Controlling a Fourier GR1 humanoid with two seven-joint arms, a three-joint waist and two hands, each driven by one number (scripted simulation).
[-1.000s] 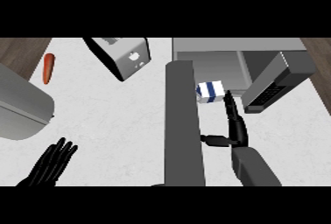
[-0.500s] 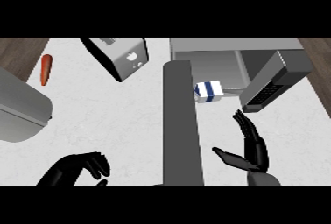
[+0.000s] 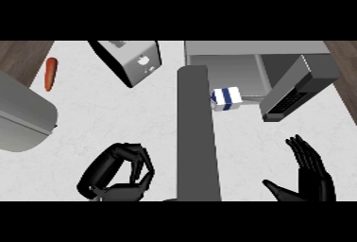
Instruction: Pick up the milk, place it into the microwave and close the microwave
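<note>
My right hand (image 3: 310, 177) shows at about five o'clock in my view, fingers straight and spread, thumb out to the side, with nothing in it. My left hand (image 3: 115, 175) is at about seven o'clock, its black fingers curled in toward the palm around no object at all.

The small white milk carton with blue stripes (image 3: 225, 98) sits at roughly one o'clock from the centre, at the mouth of the grey box-shaped microwave (image 3: 230, 66), just beside the long dark grey microwave door (image 3: 197, 137), which stands wide open and runs from the middle of my view down toward six o'clock. I cannot tell whether the carton is fully inside the cavity or resting on its front edge. It is well apart from both of my hands.

At about two o'clock lies a dark grey slanted panel with rows of keys (image 3: 296, 90). A silver toaster (image 3: 129, 60) is tilted at eleven o'clock, an orange carrot (image 3: 50, 73) lies at ten o'clock on the white speckled countertop (image 3: 105, 118), and a large grey rounded object (image 3: 21, 118) fills nine o'clock.
</note>
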